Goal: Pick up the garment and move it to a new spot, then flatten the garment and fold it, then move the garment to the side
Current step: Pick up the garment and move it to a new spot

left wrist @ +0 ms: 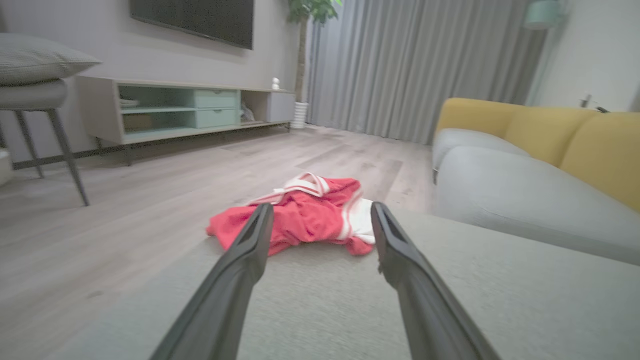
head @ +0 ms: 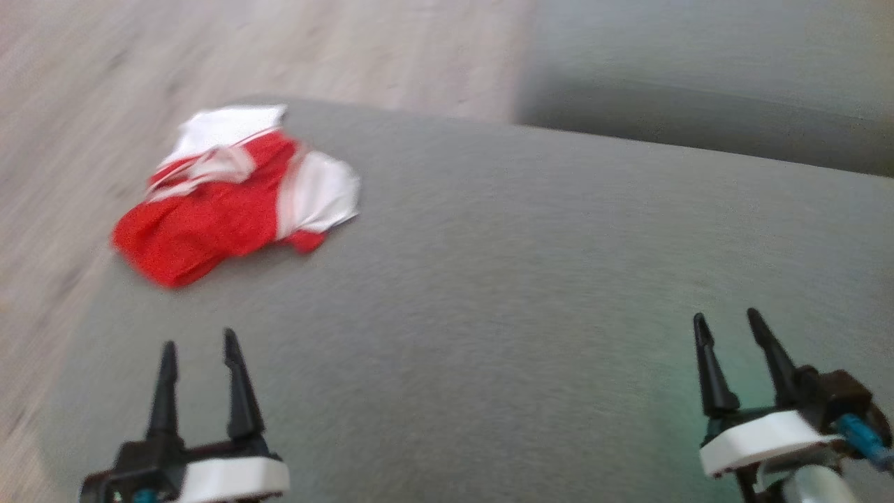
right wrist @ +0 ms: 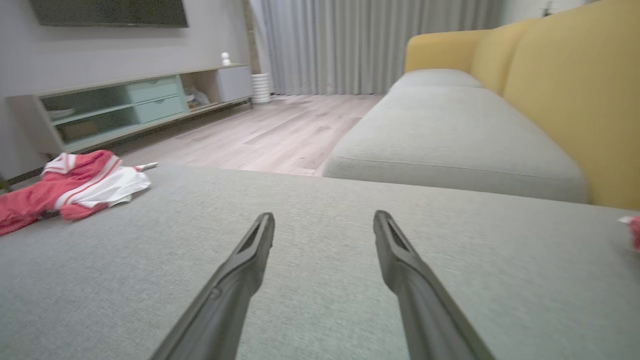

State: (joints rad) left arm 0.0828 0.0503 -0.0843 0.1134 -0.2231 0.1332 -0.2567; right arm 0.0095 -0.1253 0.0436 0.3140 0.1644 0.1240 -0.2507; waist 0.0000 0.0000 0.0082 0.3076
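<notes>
I noted the crumpled red-and-white garment (head: 234, 192) at upper left, nearer my left gripper (head: 201, 349); both grippers' jaws apart, empty.

A grey fabric sofa cushion (head: 531, 293) is carrying the load; a crumpled red-and-white garment (head: 223, 202) is lying bunched on its far left corner, reaching right up to the edge beside the wood floor (head: 84, 84); a small red scrap (right wrist: 633, 234) is sitting well apart toward the cushion's right side, cut off by the frame.
</notes>
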